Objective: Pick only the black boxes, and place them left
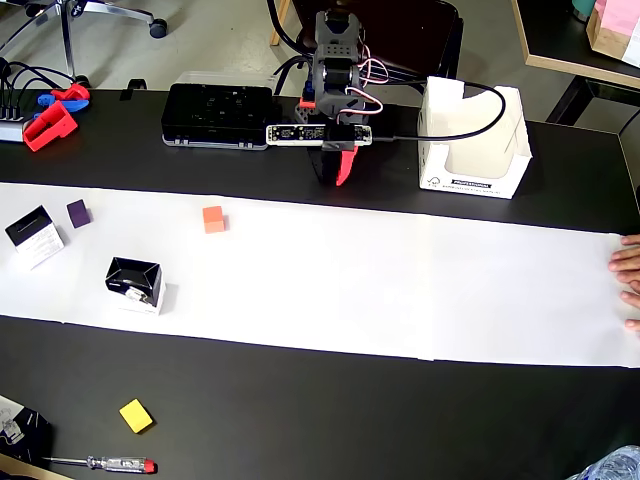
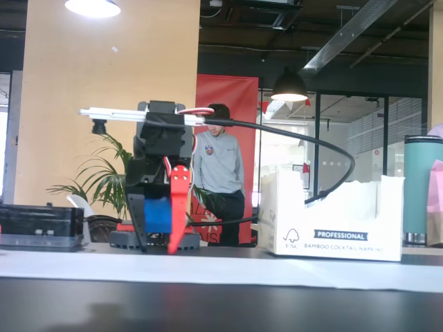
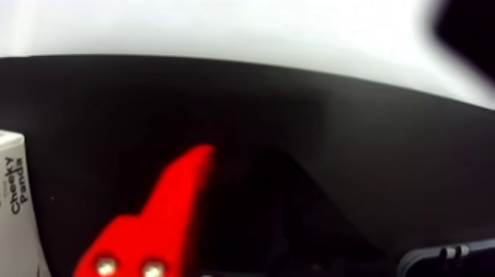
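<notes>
Two black boxes lie on the white paper strip (image 1: 400, 280) at the left of the overhead view. One black box (image 1: 35, 237) is near the left edge, and the other black box (image 1: 134, 284) lies nearer the front. My gripper (image 1: 338, 178) hangs folded close to the arm's base at the back of the table, far from both boxes. It is slightly open with nothing in it. The fixed view shows the gripper (image 2: 173, 245) pointing down with its red finger (image 2: 179, 204) in front. In the wrist view the red finger (image 3: 158, 221) lies over the dark table.
An orange cube (image 1: 213, 219) and a purple cube (image 1: 78, 212) sit on the paper, a yellow cube (image 1: 136, 415) and a screwdriver (image 1: 100, 464) at the front left. A black device case (image 1: 218, 113) and a white napkin box (image 1: 473, 140) flank the arm. A hand (image 1: 628, 285) rests at the right edge.
</notes>
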### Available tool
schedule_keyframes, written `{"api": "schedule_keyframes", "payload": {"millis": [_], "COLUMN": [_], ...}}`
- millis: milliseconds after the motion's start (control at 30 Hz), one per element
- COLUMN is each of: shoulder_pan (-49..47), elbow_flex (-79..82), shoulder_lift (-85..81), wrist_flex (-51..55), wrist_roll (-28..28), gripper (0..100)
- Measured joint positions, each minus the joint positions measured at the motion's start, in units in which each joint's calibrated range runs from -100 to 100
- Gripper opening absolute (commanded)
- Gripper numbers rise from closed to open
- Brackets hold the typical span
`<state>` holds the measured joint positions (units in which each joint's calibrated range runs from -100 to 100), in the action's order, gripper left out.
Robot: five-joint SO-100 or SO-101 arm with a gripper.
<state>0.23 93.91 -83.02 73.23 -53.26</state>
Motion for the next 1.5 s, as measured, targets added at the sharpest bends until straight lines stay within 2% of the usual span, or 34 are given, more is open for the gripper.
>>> {"api": "schedule_keyframes", "payload": {"millis": [167,400,700,900,1167,1500], "shoulder_pan": [0.0,0.0,3.88,7.11,9.78,13.11], "elbow_flex": [-3.18,-10.77,-25.33,-40.25,-64.34,-81.55], "shoulder_lift": [5.5,13.04,25.35,33.88,44.63,51.85], "wrist_flex": [0.0,0.0,0.17,7.35,22.47,25.17], "wrist_roll": [-0.05,-0.05,-0.34,-0.34,-0.39,-0.29], "gripper": [29,43,49,57,57,57]}}
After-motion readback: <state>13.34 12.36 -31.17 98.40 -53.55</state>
